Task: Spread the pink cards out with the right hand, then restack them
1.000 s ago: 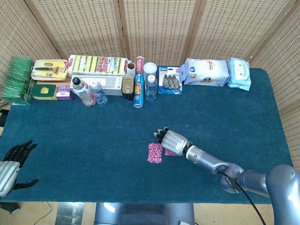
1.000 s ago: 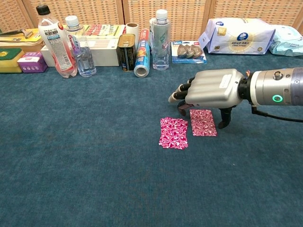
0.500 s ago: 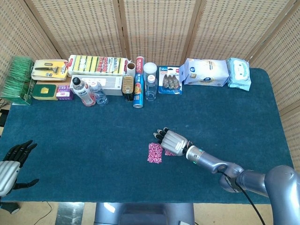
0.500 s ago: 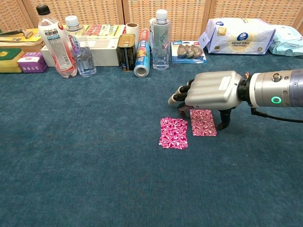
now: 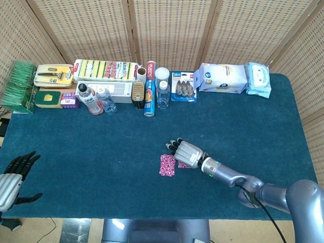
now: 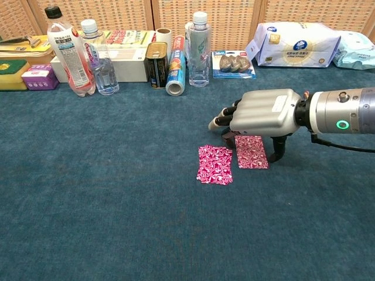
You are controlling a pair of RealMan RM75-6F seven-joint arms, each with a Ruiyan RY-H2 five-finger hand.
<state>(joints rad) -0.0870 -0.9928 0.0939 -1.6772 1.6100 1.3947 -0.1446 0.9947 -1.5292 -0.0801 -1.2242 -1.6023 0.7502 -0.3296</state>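
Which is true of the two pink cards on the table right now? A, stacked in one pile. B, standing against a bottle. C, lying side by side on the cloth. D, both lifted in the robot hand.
C: the left pink card and the right pink card lie flat beside each other on the blue cloth.

Head view looks steeply down over the whole table (image 5: 101, 152); chest view sits low, near its middle.

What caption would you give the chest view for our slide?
Right hand poised above the far edge of one of two pink cards lying side by side on blue cloth.
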